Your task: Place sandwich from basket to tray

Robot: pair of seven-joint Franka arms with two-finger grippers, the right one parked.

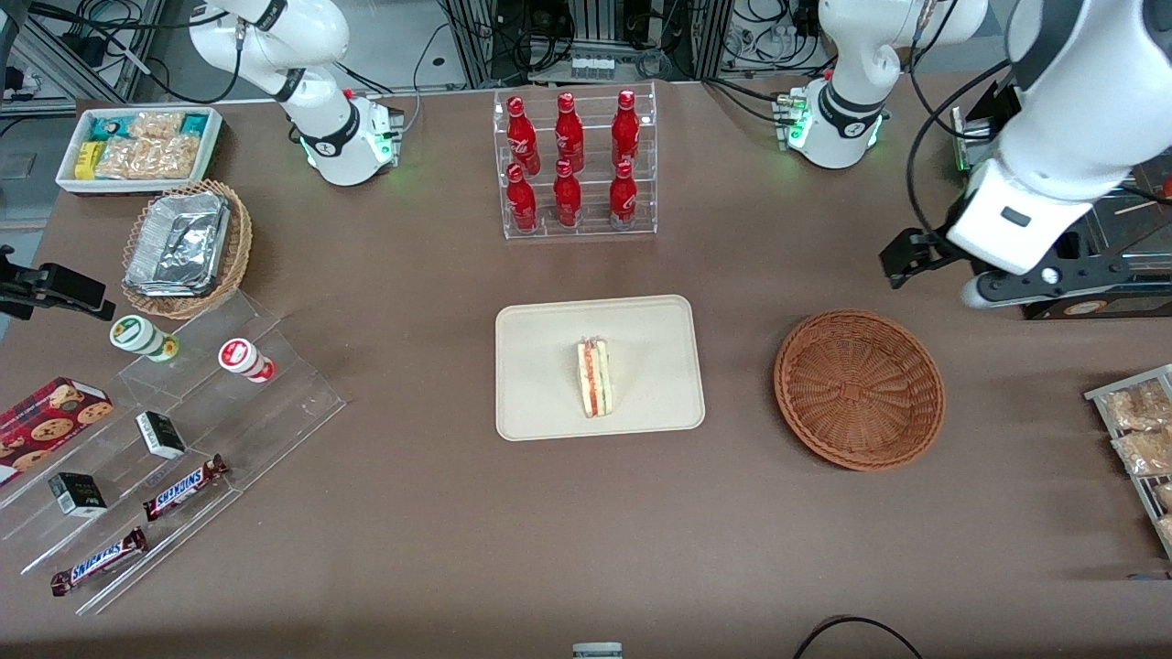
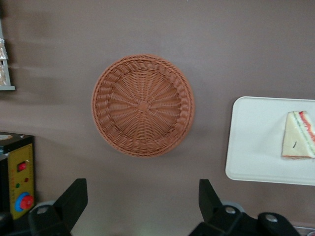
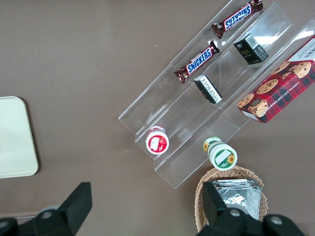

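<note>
From the front, the sandwich is seen standing on its edge near the middle of the tray, and the basket is left empty toward the working arm's end. The gripper is held high, farther back than the basket. At the wrist, the fingers are spread wide, nothing grasped. The sandwich looks soft, light and easily crushed; only a gentle pinch across the bread faces would be advised.

The basket is rough woven reddish-brown wicker. The tray looks like smooth matt cream plastic. The worktop is bare, smooth and brown. The gripper above it has matt black fingers, parted.
</note>
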